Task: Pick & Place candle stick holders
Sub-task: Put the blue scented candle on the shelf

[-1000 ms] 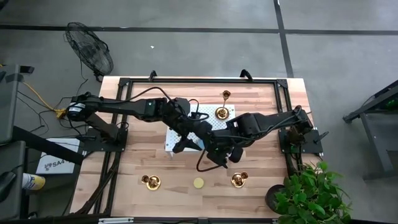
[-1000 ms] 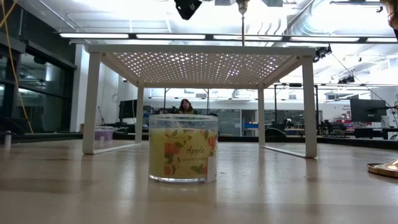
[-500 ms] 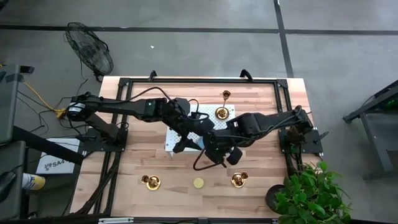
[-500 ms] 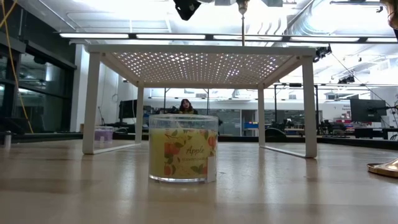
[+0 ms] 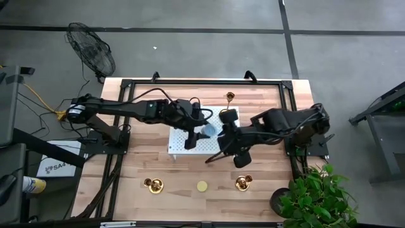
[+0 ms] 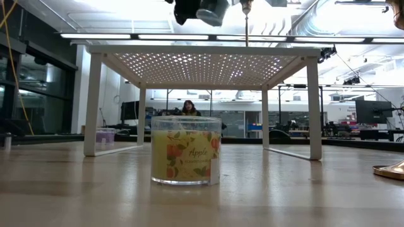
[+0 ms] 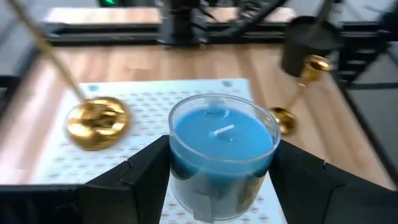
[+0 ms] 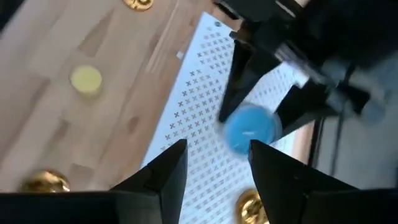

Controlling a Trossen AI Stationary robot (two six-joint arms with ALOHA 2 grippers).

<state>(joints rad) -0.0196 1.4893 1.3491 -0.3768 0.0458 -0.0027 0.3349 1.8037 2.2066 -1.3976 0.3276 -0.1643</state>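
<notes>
Three gold candle stick holders show. One stands by its round base (image 7: pixel 97 121) on the white perforated shelf (image 5: pixel 180 144); in the high view its cup top (image 5: pixel 230 96) shows and a dark arm part hides the base. Two stand on the wood near the front edge (image 5: pixel 154 185) (image 5: pixel 242 182). My left gripper (image 7: pixel 221 162) is shut on a blue candle jar (image 5: pixel 207 131) over the shelf. My right gripper (image 8: pixel 217 149) is open with nothing between its fingers, just right of the jar and pointing at it. My left gripper pinches the blue candle jar by its glass side wall (image 7: pixel 180 177), one finger on each side. The fingers come from the table's left. The jar is upright, wick up, and hangs clear above the shelf top (image 6: pixel 202 57).
A yellow "Apple" candle jar (image 6: pixel 185 150) stands on the table near the front edge, also seen from above (image 5: pixel 202 186). The white shelf stands on legs (image 6: pixel 92 104) mid-table. A potted plant (image 5: pixel 310 196) is at the near right corner. A person shows far behind (image 6: pixel 188 107).
My right gripper has opened partway and risen a little beside the blue jar. My left gripper has carried the jar a little toward the far edge, over the shelf; the jar stays upright and now shows at the top of the low view.
</notes>
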